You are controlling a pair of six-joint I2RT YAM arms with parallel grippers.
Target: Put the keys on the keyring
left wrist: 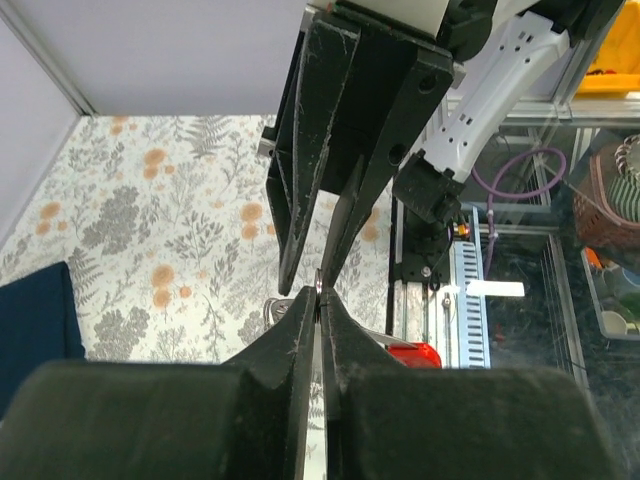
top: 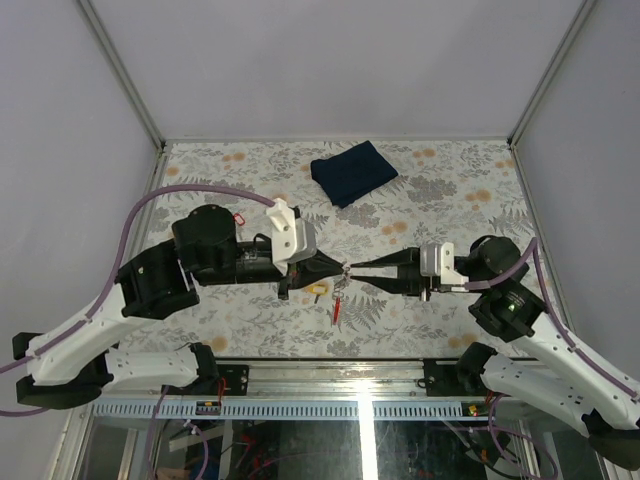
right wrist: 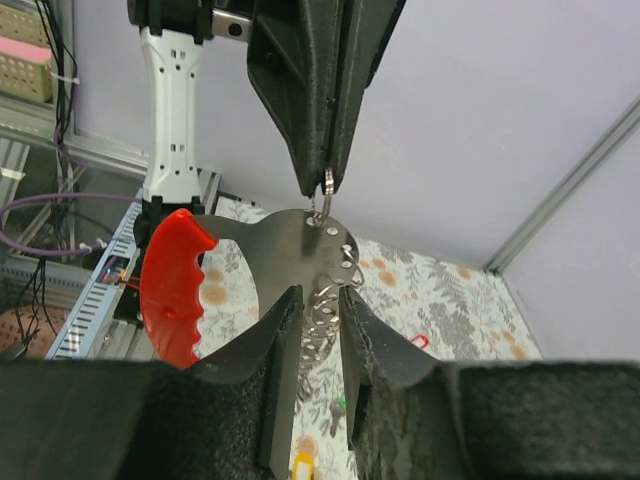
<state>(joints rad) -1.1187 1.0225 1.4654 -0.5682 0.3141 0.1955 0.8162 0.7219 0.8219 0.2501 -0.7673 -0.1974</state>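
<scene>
A table (top: 450,200) covered in a pale cloth printed with grey ferns and orange flowers is sitting inside plain white walls. A folded dark blue cloth (top: 352,172) is lying near its far edge. The two arms are reaching in from either side and meeting tip to tip over the middle of the table, toward the near edge.

The left gripper (left wrist: 318,300) is pressing its fingers tightly together on a small metal ring (right wrist: 327,180), holding it up in the air. The keyring (right wrist: 285,250) is hanging from that ring: a flat silvery piece with holes in it, with the red tag (right wrist: 172,285) dangling below and off to one side.

The right gripper (right wrist: 320,295) is facing the left one, its fingers standing apart. A thin wire loop (right wrist: 318,325) of the keyring is sitting in the gap between them; whether either finger is touching it is not clear.

The yellow-headed key (top: 318,291) is lying flat on the table just below the left fingers, beside the hanging red tag and free of both grippers.
</scene>
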